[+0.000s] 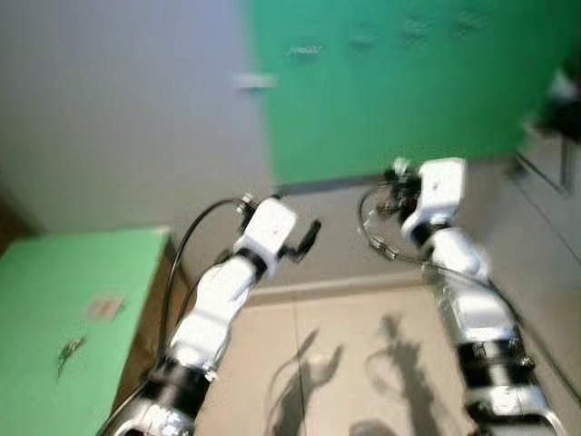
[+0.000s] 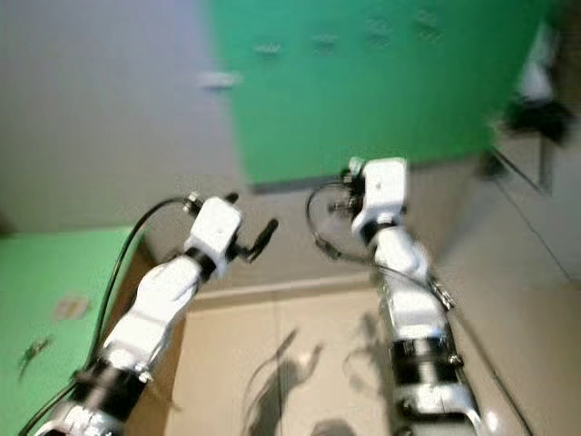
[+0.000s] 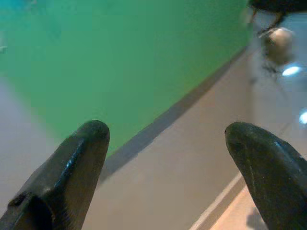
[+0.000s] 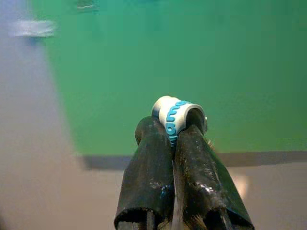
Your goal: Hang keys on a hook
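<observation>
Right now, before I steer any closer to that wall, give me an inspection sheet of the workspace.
Surface: green table at the robot's left; tiled floor ahead.
Job's things: white and blue key tag pinched in the right gripper; row of hooks high on the green wall panel, blurred.
Clutter: small dark item and a tan patch on the table, too blurred to name.
Grippers: left gripper open, holding nothing; right shut on the tag.
Cables: black cable along the left arm; loops by the right wrist.
Surroundings: grey wall; dark object at far right.

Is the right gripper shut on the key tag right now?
Shut: the right gripper has its fingers pressed together, pinching the white-and-blue key tag.
</observation>
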You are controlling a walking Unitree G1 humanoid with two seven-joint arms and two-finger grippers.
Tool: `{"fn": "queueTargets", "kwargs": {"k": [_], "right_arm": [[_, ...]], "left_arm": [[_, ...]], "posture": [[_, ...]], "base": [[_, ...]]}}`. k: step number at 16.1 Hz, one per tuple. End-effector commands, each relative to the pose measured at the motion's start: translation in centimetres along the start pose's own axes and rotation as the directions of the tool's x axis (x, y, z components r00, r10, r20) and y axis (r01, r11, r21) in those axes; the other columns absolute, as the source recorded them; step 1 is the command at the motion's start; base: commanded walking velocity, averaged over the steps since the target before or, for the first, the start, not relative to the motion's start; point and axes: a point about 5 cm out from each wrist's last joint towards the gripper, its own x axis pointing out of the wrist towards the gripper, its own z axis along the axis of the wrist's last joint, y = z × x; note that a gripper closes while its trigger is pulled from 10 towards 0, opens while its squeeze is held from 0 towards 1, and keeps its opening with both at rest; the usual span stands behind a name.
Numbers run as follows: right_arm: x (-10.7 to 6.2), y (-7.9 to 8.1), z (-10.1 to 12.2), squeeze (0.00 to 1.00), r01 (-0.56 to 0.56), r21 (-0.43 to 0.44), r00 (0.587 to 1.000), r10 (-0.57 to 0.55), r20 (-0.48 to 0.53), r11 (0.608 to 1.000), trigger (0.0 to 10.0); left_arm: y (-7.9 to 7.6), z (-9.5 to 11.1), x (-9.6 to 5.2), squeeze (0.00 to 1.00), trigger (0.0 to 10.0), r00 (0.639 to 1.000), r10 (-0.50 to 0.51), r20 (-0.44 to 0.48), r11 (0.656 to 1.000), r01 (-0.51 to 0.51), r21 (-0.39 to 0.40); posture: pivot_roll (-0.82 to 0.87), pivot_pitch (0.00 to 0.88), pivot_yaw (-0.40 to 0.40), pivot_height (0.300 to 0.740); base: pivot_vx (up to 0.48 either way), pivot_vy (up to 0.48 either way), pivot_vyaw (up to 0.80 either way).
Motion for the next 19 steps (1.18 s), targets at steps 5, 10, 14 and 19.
{"fn": "queueTargets", "kwargs": {"k": [5, 10, 14, 19], "right_arm": [[-0.1, 0.8, 2.5, 0.0, -0.067, 0.041, 0.995, 0.064, 0.074, 0.997, 0.0], [-5.9, 0.4, -0.1, 0.02, -0.071, 0.027, 0.997, 0.071, 0.008, 0.997, 0.0], [-10.5, -1.4, -4.5, 0.02, 0.052, -0.023, 0.99, -0.055, -0.132, 0.998, 0.0], [-11.8, -1.3, -6.1, 0.03, 0.133, 0.003, 0.972, -0.129, -0.195, 0.991, 0.0]], "left_arm": [[1.4, 0.4, -1.1, 0.0, 10.0, 0.996, 0.09, 0.025, 0.995, -0.088, -0.055], [3.5, -0.6, -4.5, 0.0, 10.0, 0.958, 0.288, -0.013, 0.95, -0.287, -0.12], [4.1, -2.3, -7.8, 0.0, 10.0, 0.905, 0.417, -0.083, 0.871, -0.424, -0.248], [3.4, -2.9, -7.8, 0.0, 10.0, 0.93, 0.349, -0.114, 0.907, -0.366, -0.206]], "posture": [[-0.22, 0.005, 0.118, 0.74], [-0.22, 0.009, 0.112, 0.74], [-0.23, 0.0, 0.123, 0.74], [-0.23, 0.0, 0.134, 0.74]], "base": [[0.338, 0.164, 0.0], [0.0, 0.0, 0.0], [0.0, 0.0, 0.0], [0.0, -0.235, 0.0]]}}
